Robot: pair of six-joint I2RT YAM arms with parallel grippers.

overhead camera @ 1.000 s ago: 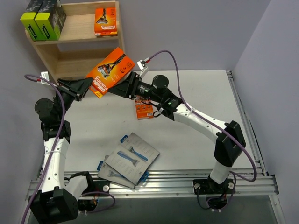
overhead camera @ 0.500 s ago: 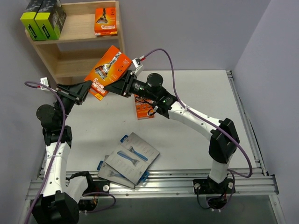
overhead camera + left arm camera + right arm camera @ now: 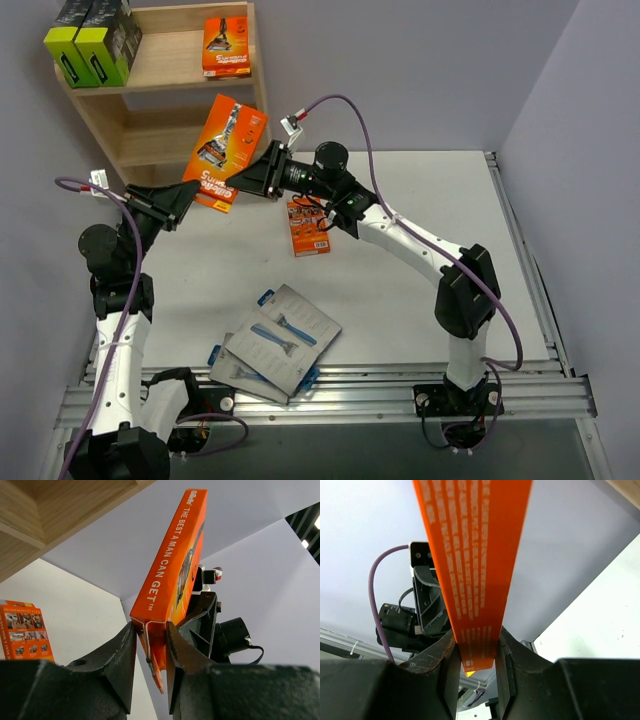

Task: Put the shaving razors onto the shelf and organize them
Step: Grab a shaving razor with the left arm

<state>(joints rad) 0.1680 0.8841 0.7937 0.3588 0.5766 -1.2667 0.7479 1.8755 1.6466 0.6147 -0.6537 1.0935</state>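
Note:
An orange razor pack [image 3: 225, 148] hangs tilted in the air just in front of the wooden shelf [image 3: 150, 95], at the level of its lower tier. My left gripper [image 3: 197, 198] is shut on its lower left corner [image 3: 150, 635]. My right gripper [image 3: 252, 180] is shut on its lower right edge [image 3: 476, 650]. The pack's narrow side [image 3: 175, 565] rises between the left jaws, and its long edge [image 3: 470, 545] rises between the right jaws. Another orange pack [image 3: 226, 45] and two black-and-lime boxes [image 3: 92, 40] stand on the top tier.
A third orange pack [image 3: 308, 228] lies on the table below the right arm, also seen in the left wrist view [image 3: 25, 630]. A loose stack of grey razor cards [image 3: 280, 340] lies near the front edge. Grey walls close in the left, back and right.
My right gripper has closed on the orange pack. Both arms have tipped the pack more upright.

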